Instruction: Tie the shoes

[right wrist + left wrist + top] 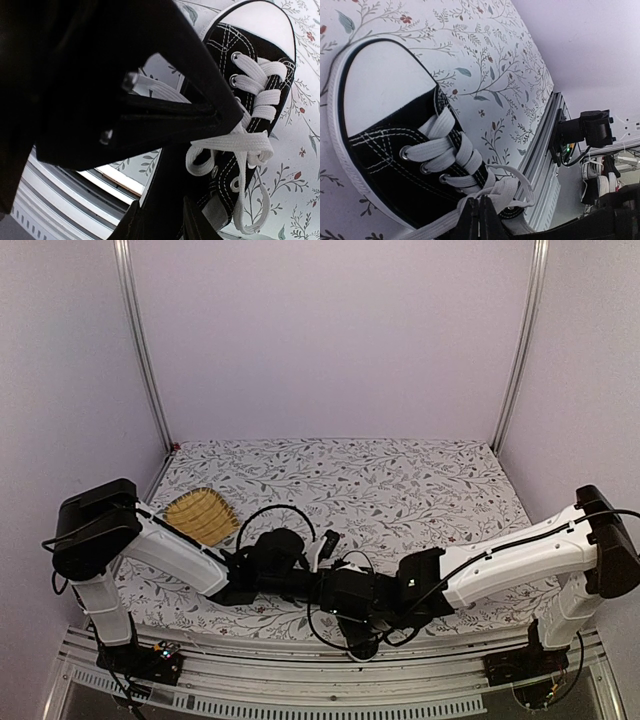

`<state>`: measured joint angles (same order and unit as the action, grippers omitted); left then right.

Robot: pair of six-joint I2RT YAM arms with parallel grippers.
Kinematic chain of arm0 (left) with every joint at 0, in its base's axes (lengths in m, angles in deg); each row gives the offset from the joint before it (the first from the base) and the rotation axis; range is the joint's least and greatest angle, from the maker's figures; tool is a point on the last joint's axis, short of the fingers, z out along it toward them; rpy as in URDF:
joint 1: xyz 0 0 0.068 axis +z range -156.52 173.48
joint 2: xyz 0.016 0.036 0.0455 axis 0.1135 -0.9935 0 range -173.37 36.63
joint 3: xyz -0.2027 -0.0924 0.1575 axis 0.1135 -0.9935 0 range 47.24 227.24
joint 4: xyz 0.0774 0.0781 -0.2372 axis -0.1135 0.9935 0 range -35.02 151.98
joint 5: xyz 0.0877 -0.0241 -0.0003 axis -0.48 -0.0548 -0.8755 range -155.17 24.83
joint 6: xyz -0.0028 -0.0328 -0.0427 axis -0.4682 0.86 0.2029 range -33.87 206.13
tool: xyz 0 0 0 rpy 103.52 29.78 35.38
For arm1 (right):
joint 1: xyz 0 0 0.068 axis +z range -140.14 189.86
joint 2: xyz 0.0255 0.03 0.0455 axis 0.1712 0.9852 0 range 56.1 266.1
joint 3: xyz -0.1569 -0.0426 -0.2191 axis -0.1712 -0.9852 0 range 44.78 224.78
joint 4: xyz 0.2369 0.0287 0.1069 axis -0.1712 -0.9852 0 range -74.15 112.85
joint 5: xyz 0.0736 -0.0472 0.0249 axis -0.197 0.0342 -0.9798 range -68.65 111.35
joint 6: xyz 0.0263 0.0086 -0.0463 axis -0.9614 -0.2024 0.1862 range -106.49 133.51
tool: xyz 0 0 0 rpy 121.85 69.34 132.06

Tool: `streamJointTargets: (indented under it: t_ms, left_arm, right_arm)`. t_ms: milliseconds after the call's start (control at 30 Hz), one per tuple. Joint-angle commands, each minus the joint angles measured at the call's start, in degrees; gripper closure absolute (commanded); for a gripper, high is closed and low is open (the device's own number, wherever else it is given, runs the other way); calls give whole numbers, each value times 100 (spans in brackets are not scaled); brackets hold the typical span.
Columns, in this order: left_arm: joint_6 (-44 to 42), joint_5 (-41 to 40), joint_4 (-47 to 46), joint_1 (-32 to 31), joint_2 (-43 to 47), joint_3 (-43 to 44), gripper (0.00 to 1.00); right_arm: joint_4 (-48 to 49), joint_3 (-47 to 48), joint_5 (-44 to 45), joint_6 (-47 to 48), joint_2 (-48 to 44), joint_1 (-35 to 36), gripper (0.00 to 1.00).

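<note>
The black sneaker (390,150) with a white toe cap lies on the floral cloth near the table's front edge. Its white laces (445,150) are crossed through the eyelets, with a loose knot and loops at the top. My left gripper (479,202) is shut, pinching a lace strand at that knot. In the right wrist view the shoe (265,27) and its loose lace loops (250,145) show at right. My right gripper (165,222) is open beside the shoe's collar, with the left gripper's black body close above it. In the top view both grippers (318,578) (348,592) meet over the shoe and hide most of it.
A yellow ribbed mat (200,515) lies on the cloth at the left. The aluminium front rail (540,155) runs close beside the shoe's heel. Black cables (270,515) loop over the cloth around both wrists.
</note>
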<state>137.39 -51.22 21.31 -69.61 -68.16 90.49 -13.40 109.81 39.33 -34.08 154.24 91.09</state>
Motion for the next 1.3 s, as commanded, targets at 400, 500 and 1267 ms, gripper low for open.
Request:
streamJointTargets:
  t_ms: [400, 500, 1267]
  left_arm:
    - [287, 430, -683, 158, 91, -261, 100]
    - [340, 462, -782, 174, 86, -334, 100]
    - [435, 643, -1019, 224, -112, -369, 100]
  right_arm:
    - [-390, 387, 395, -477, 557, -198, 74]
    - [-479, 386, 535, -565, 668, -201, 74]
    - [-487, 494, 1276, -1255, 1191, -375, 84]
